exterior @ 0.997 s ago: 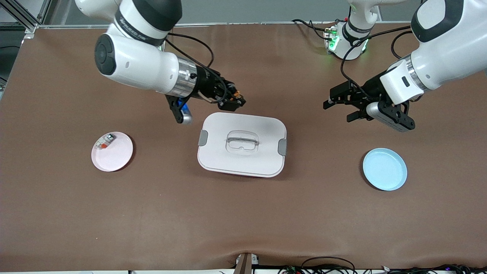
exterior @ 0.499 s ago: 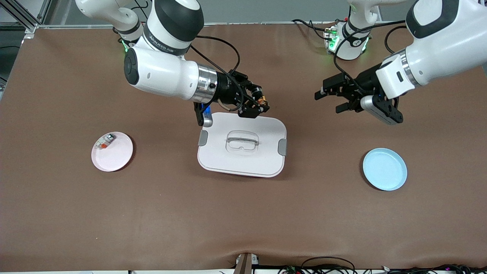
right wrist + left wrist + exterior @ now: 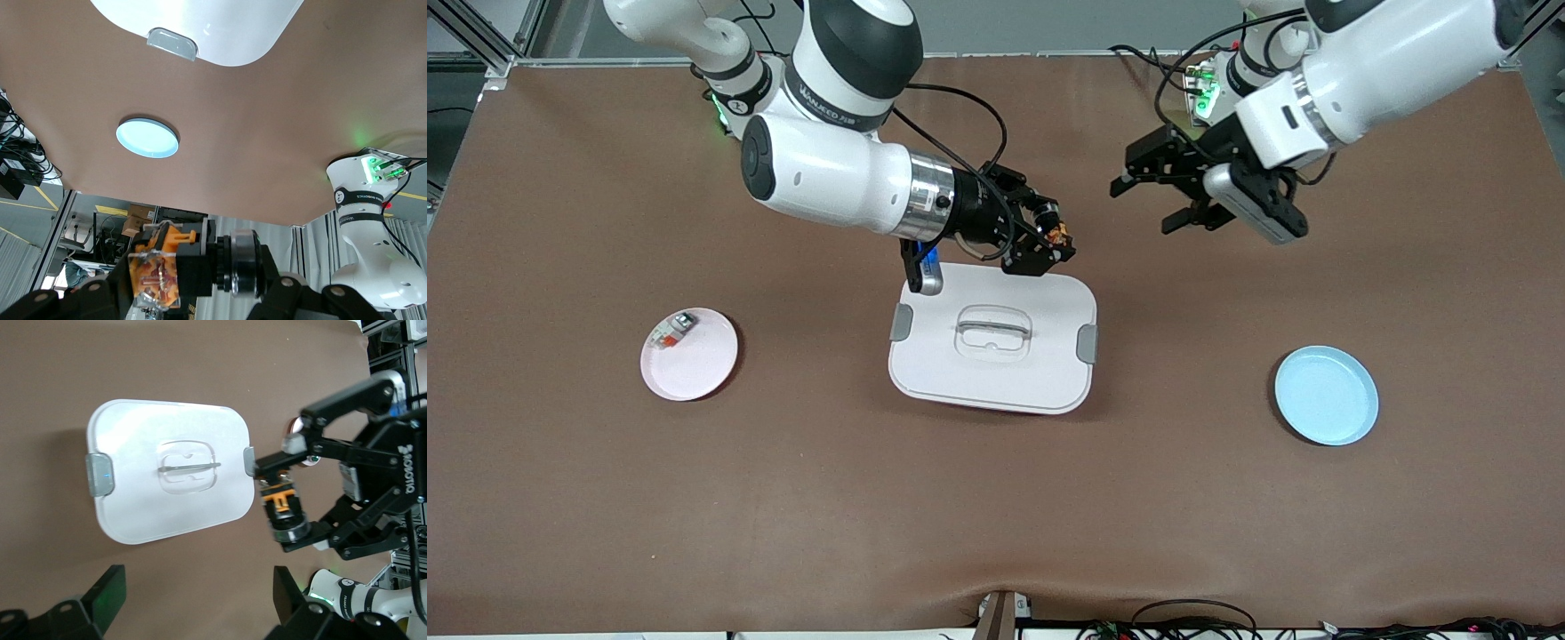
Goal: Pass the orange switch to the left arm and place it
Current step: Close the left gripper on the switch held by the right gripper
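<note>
The orange switch, a small black part with an orange end, is pinched in my right gripper, which is shut on it. That gripper hangs over the edge of the white box that lies farther from the front camera. In the right wrist view the switch sits between the jaws of the right gripper. My left gripper is open and empty over bare table, a short gap from the switch toward the left arm's end. In the left wrist view its fingers stand wide, facing the switch and the box.
A pink plate with a small white-grey piece lies toward the right arm's end. A blue plate lies toward the left arm's end, nearer the front camera than the left gripper. Cables trail by the arm bases.
My right gripper has carried the switch toward the left arm's end, to over the box's edge. My left gripper has swung toward it, still open.
</note>
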`<state>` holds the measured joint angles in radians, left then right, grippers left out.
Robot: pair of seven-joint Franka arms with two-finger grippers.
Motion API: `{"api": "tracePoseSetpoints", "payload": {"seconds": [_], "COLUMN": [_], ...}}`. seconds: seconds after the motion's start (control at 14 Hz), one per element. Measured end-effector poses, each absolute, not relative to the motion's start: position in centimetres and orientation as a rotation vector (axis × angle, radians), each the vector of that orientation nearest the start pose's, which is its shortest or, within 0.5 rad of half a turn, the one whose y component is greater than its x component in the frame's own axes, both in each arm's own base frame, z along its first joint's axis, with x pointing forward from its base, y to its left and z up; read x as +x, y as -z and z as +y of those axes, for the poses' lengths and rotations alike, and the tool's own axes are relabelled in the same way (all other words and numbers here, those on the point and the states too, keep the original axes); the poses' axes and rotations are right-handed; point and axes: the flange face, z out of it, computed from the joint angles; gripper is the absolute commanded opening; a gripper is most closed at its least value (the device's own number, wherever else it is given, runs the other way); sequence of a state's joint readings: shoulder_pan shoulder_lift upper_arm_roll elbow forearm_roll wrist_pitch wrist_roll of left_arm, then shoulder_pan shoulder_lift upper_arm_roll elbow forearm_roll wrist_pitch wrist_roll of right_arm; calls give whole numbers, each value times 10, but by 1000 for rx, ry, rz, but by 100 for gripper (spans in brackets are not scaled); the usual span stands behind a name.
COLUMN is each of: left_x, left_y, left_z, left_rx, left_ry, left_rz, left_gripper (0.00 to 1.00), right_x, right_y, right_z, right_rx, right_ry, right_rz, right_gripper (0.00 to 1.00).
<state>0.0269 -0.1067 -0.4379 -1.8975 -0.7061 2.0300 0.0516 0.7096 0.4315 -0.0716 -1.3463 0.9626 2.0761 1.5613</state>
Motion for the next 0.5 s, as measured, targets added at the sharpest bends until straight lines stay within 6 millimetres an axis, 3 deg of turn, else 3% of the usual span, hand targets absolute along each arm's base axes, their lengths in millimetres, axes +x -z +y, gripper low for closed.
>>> {"api": "tracePoseSetpoints", "payload": {"seconds": [0.5], "left_x": [490], "left_y": [-578], "left_z": [-292], "left_rx": [2368], "left_ry": [-234], "left_rz": [-195], "left_gripper": [86], "right_x": [547], "right_y": [-532], "right_z": [470], "right_rx": [-1904], "right_ry": [-830], "right_rz": [1410], "right_gripper": [6]}}
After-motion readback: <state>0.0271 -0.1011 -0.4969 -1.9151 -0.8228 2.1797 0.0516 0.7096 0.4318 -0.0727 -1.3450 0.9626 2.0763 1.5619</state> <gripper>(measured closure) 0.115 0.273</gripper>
